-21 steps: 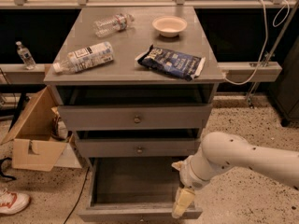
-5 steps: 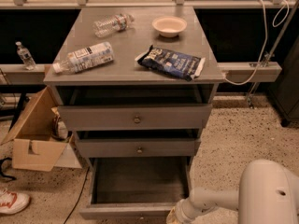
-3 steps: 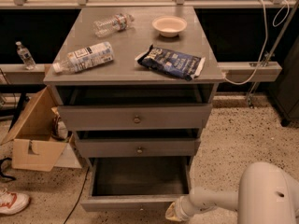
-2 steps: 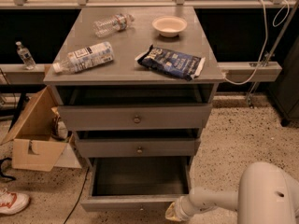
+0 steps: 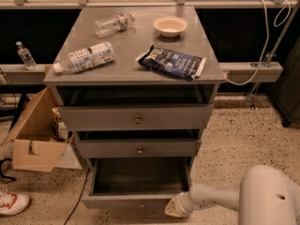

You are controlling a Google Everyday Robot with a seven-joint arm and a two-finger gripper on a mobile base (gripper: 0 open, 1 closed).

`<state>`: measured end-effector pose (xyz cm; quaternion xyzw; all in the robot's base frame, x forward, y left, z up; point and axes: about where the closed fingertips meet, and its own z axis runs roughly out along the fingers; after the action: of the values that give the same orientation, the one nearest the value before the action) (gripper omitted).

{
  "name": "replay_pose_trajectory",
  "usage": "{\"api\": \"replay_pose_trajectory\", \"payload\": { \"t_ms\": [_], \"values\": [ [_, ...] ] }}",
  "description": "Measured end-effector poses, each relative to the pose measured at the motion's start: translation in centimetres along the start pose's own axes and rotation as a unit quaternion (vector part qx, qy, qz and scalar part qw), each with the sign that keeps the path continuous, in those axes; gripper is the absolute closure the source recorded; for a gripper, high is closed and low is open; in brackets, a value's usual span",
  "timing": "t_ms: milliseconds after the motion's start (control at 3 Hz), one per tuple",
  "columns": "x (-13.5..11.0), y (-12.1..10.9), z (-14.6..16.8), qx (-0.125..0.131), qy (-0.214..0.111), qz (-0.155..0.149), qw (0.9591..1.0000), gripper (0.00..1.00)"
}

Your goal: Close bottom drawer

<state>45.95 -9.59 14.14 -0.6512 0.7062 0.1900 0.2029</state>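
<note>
The bottom drawer (image 5: 136, 201) of the grey wooden cabinet (image 5: 136, 69) stands pulled out, its bare grey inside showing and its flat front low in the view. The middle drawer (image 5: 138, 148) and the top drawer (image 5: 136, 118) stand a little ajar, each with a small brass knob. My gripper (image 5: 171, 208) is at the right end of the bottom drawer's front, touching it. The white arm (image 5: 262, 198) comes in from the lower right.
On the cabinet top lie two plastic bottles (image 5: 84, 57) (image 5: 112, 24), a small bowl (image 5: 170, 25) and a dark snack bag (image 5: 172, 62). An open cardboard box (image 5: 35, 137) and a shoe (image 5: 11, 203) are on the floor at the left. A rail (image 5: 253, 71) runs behind.
The arm swung down from above the drawer to the right end of its front. The drawer's front has slid back toward the cabinet a little.
</note>
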Motion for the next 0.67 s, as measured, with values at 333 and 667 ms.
{"api": "replay_pose_trajectory", "payload": {
  "t_ms": [333,667],
  "values": [
    [-0.5,-2.0,0.6,0.019,-0.005,-0.017,0.9997,1.00],
    [-0.8,-3.9,0.9,0.037,-0.001,-0.029,0.9989,1.00]
  ]
}}
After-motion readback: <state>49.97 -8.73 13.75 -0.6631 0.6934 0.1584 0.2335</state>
